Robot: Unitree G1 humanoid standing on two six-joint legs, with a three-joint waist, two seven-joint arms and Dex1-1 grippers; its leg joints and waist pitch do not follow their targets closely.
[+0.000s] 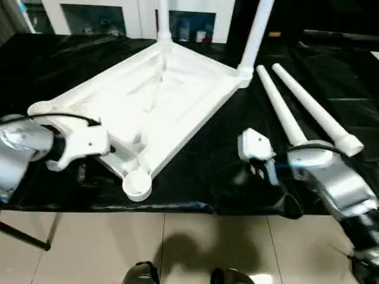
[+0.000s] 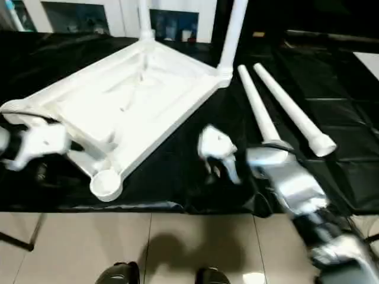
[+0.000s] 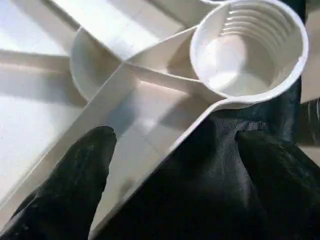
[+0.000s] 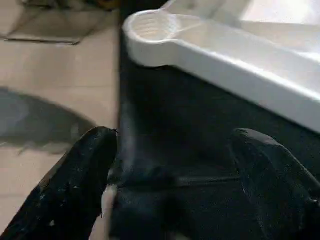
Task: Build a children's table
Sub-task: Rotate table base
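Tabletop [image 1: 148, 100] lies upside down on the black sheet [image 1: 225, 171], ribbed underside up, filling the head views from 9 o'clock to 12 o'clock. Two legs are already seated in the far corner sockets: one [image 1: 163, 21] at 12 o'clock, one [image 1: 256, 35] at 1 o'clock, both standing upright. Two loose legs [image 1: 284, 112] [image 1: 314, 109] lie side by side on the sheet at 2 to 3 o'clock, just beside each other, thick ends toward the robot.

Near corner socket [image 1: 137, 184] at 7 o'clock is open; the left wrist view looks straight into it [image 3: 247, 52] and shows screw ridges inside, which the head views do not resolve.

Left gripper [image 3: 172, 175] sits at the tabletop's near edge at 9 o'clock, jaws wide, one finger [image 3: 75, 175] over the white rim, the other over the sheet, nothing held.

Right gripper [image 4: 172, 180] hovers over the sheet at 4 o'clock, jaws wide and empty; its wrist view shows the tiled floor [image 4: 50, 75] past the sheet's edge
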